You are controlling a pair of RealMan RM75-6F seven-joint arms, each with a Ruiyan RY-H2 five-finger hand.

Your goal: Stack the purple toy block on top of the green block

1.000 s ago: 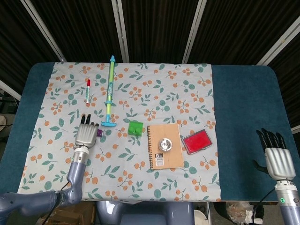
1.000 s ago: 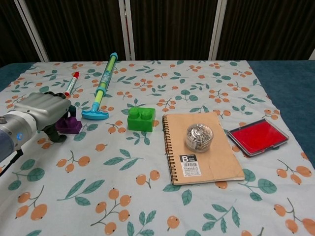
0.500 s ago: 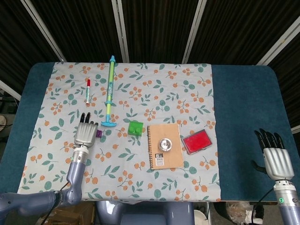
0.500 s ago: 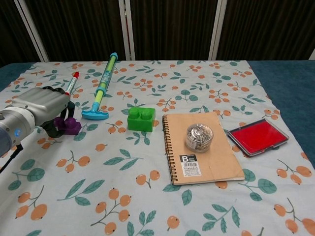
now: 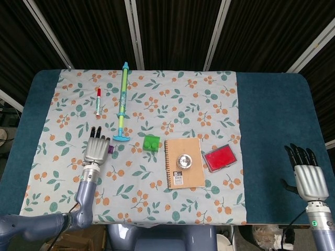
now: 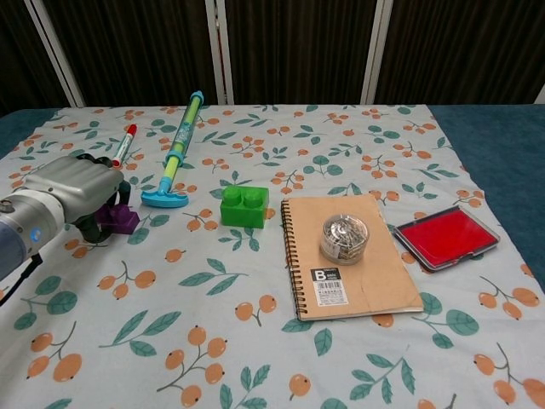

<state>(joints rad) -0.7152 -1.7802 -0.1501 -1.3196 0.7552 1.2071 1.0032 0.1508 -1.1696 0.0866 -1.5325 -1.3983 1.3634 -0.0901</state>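
The purple block [image 5: 110, 150] [image 6: 120, 220] rests on the flowered cloth, half tucked under the right edge of my left hand [image 5: 96, 149] [image 6: 70, 193]. From above, two of the hand's fingers reach forward, pointing away from me, and the two nearest the block are bent down. In the chest view, dark fingers [image 6: 118, 189] arch over the block and seem to touch it, with no firm grip showing. The green block [image 5: 152, 143] [image 6: 244, 205] sits studs-up a short way to the right. My right hand [image 5: 309, 177] hovers far off at the table's right front, fingers spread and holding nothing.
A spiral notebook [image 5: 185, 162] [image 6: 349, 254] with a round tin of clips [image 6: 344, 238] lies right of the green block. Beyond it is a red ink pad [image 5: 219, 158]. A blue-green toy syringe [image 5: 122, 102] and a red marker [image 5: 98, 101] lie behind the left hand.
My left hand shifted slightly forward and back over the purple block. The block stays in the same spot on the cloth. The right hand has barely moved.
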